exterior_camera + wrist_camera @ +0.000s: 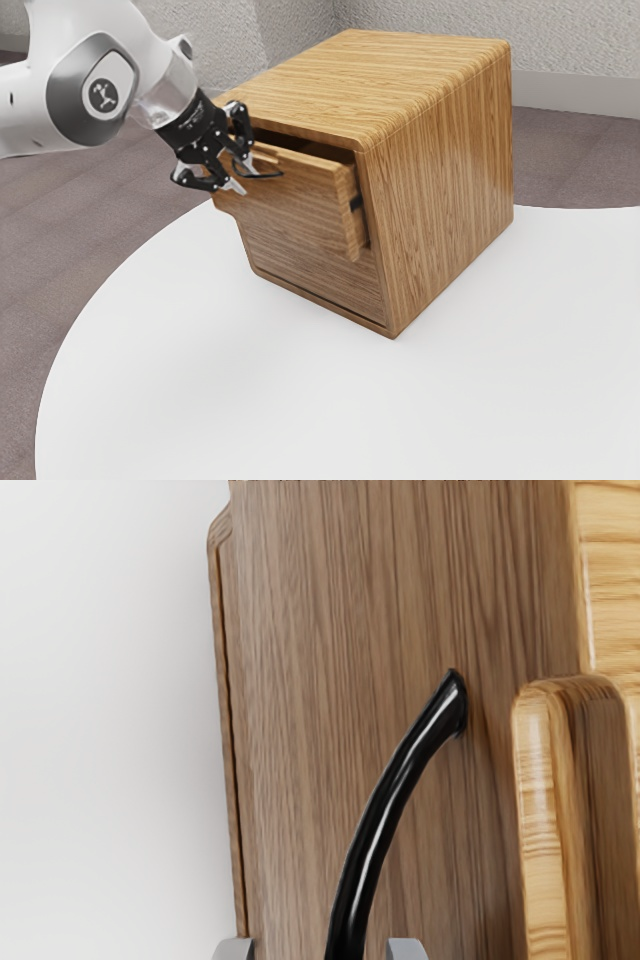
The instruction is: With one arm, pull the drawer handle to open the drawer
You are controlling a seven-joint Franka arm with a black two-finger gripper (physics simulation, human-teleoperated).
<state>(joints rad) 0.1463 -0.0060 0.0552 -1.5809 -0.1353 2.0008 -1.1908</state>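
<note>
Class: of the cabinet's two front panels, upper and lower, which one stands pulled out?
The upper drawer, bearing the black handle at the gripper; the lower panel sits back in the body.

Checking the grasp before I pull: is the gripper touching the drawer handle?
Cannot tell. In the wrist view the handle passes between two fingertips with wood showing either side, yet the edge cuts them off.
</note>
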